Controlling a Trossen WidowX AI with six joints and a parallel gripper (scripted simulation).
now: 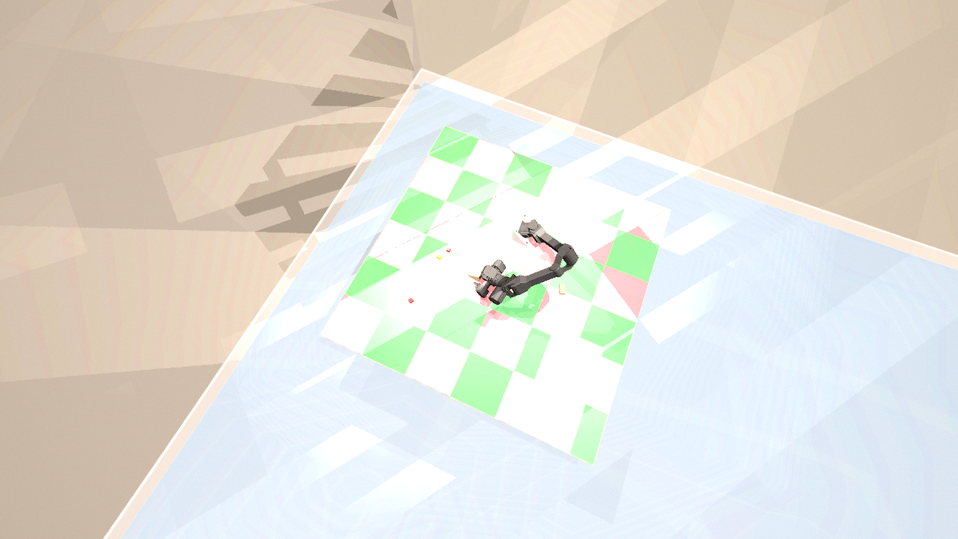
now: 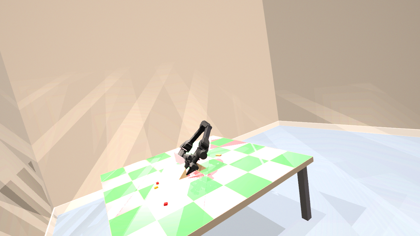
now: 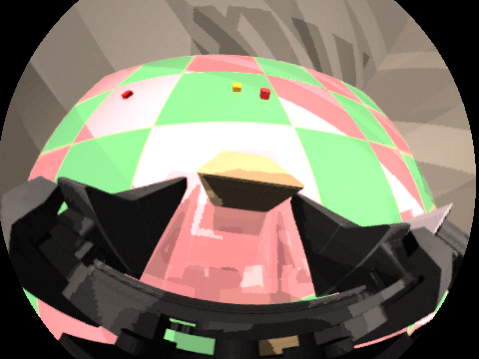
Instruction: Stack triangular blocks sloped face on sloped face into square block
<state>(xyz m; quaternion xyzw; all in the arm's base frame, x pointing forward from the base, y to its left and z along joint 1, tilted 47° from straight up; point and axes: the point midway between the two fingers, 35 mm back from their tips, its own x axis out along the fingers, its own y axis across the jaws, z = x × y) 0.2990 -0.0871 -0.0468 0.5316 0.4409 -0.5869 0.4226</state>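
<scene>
- Noted at left, exterior view: small yellow block, lying on the green-and-white table.
- Just beside it, slightly farther back: small red block.
- Nearer and a little right, well apart from that pair: second red block.
- Farther back, near the arm's lower part: pale panel, tilted, partly hidden.
- Near middle of table: left triangular block, wooden, partly hidden by gripper in exterior view. Seen just ahead of the fingertips in wrist view; contact with them, cannot tell.
- Directly over and beside it: gripper, pitched down low, fingers spread wide, clamped on nothing.
- Right of gripper, just behind it: right triangular block, brown face showing, mostly hidden. Not stacked with the left one; no square block formed.
- Above these: black arm, bent high at the elbow.
- Farther right, toward the far side: flat orange-yellow block, lying apart from both triangular blocks.
- At far right, below tabletop: dark table leg.
</scene>
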